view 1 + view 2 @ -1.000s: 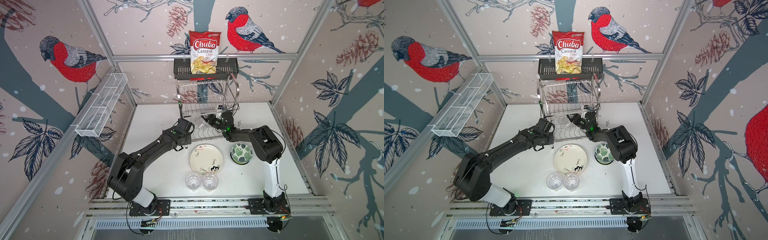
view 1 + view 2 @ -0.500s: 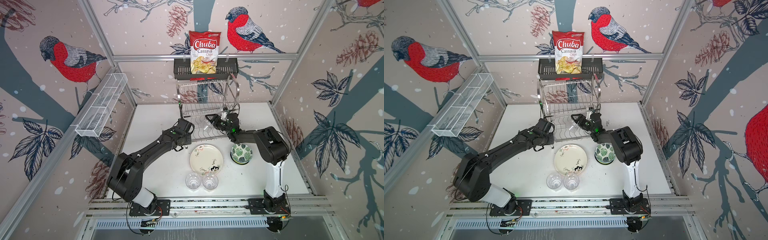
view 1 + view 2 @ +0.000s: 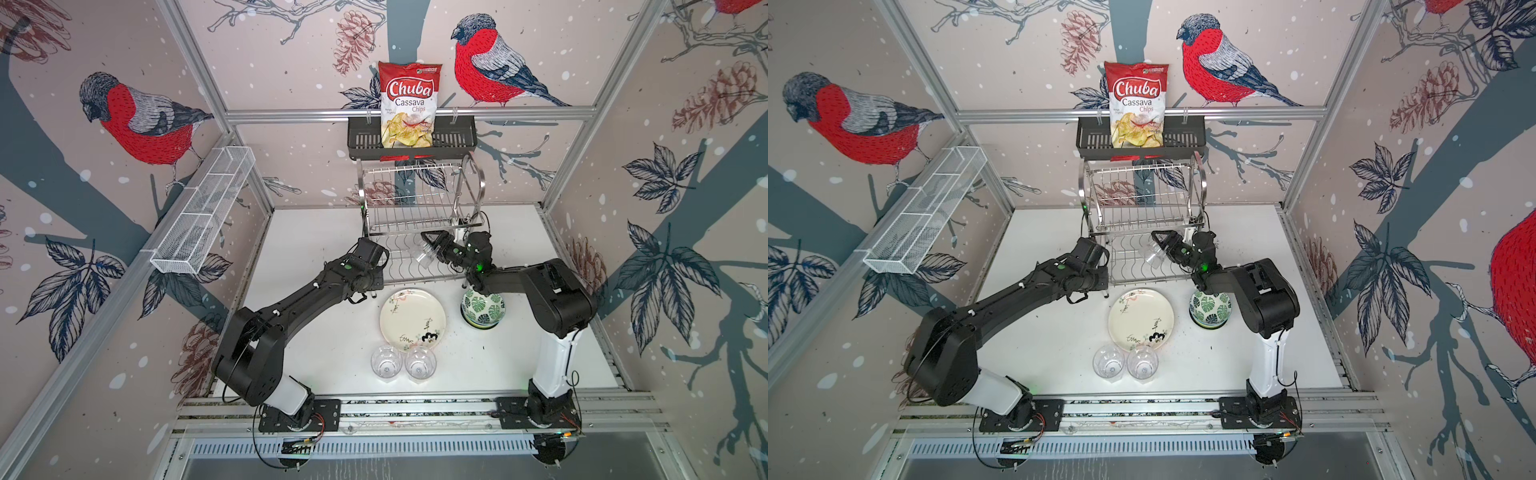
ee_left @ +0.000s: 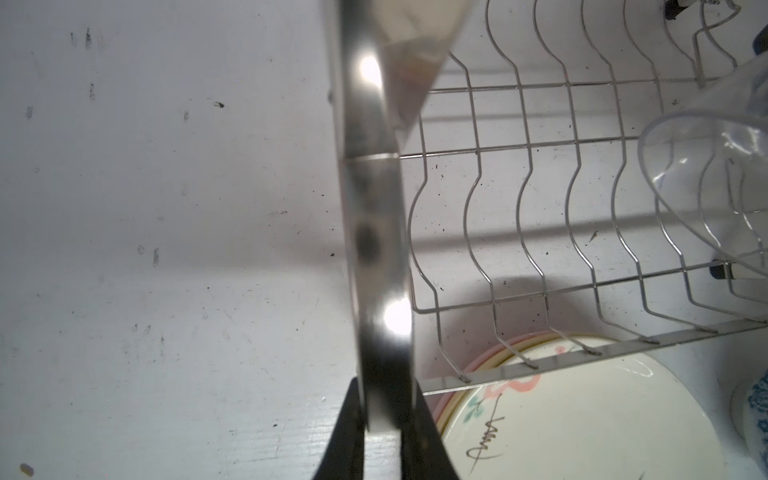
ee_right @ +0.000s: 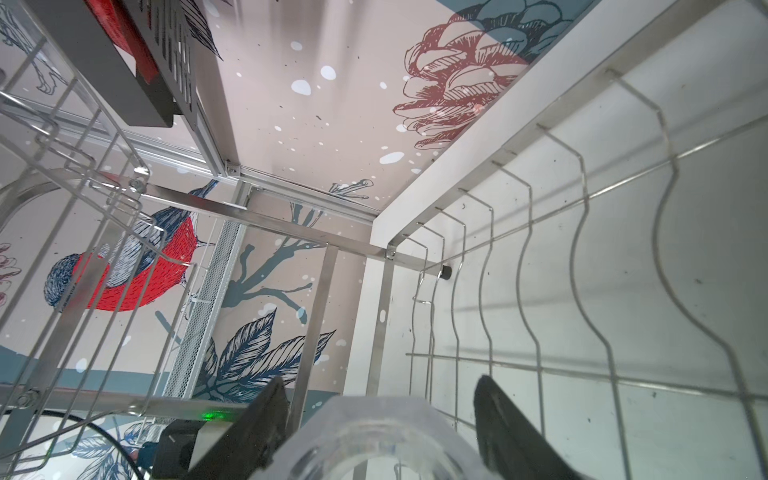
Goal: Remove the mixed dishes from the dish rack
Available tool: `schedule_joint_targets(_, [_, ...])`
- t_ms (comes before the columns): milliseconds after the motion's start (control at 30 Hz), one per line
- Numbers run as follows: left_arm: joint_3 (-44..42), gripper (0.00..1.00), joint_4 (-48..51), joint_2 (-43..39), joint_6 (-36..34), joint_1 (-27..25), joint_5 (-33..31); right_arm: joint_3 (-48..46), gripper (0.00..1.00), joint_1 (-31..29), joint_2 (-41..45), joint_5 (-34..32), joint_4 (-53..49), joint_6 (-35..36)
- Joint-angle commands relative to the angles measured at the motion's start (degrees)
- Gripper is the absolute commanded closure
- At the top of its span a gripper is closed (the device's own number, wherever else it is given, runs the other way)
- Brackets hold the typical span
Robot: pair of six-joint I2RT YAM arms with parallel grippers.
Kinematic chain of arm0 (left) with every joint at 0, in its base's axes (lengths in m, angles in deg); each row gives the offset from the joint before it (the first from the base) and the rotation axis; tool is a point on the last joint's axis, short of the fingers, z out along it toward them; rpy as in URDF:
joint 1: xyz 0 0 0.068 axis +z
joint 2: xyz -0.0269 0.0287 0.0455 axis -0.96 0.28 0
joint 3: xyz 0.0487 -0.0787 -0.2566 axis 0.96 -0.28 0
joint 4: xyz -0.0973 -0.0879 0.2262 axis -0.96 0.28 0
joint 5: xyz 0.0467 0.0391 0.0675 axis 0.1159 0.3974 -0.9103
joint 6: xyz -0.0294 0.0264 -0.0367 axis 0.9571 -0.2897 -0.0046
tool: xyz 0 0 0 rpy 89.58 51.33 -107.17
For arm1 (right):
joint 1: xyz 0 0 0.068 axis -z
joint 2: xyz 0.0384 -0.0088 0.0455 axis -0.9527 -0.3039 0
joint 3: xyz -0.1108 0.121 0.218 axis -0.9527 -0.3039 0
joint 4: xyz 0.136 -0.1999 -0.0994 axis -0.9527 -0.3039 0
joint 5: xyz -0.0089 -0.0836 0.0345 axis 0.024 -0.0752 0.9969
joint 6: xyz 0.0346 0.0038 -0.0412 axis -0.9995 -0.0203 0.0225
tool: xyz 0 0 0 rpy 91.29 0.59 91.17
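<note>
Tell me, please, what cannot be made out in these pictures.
- Held tumbler: right wrist view, the bottom edge cuts off most of it.
- Bowls under the green-leaf bowl: both top views, it covers all but a rim.
- Plates under the floral plate: both top views, it covers them; left wrist view shows rims.

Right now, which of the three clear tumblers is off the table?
The tumbler held tilted in the right claw over the dish rack's lower tier. The other two tumblers stand upright, side by side, on the table in front of the plate.
</note>
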Motion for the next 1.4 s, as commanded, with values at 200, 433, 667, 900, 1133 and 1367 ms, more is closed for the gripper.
schedule_joint_targets(200, [-0.3, 1.00, -3.4, -0.6, -0.3, 0.1, -0.1, -1.7, 0.84, 1.8, 0.8, 2.3, 10.4, -5.5])
schedule_joint_targets(433, [-0.2, 1.00, -3.3, -0.7, -0.4, 0.1, 0.0, -2.8, 0.84, 2.3, -2.1, 5.4, 21.5, -13.9])
schedule_joint_targets(667, [-0.1, 1.00, -3.1, -0.9, -0.4, 0.1, -0.4, -5.7, 0.85, 2.5, -1.3, 6.2, 25.1, -16.0])
schedule_joint_targets(900, [0.1, 1.00, -3.0, -0.6, -0.4, 0.1, -0.2, -5.3, 0.85, 2.9, -1.3, 7.2, 24.4, -15.9])
schedule_joint_targets(1133, [0.5, 1.00, -2.9, -0.3, -0.5, 0.1, -0.2, -1.1, 0.85, -0.4, -4.7, 7.8, 23.6, -16.4])
schedule_joint_targets(1367, [0.3, 1.00, -3.1, 0.1, -0.5, 0.1, 0.3, 1.0, 0.85, -4.1, -7.7, 8.2, 25.1, -18.4])
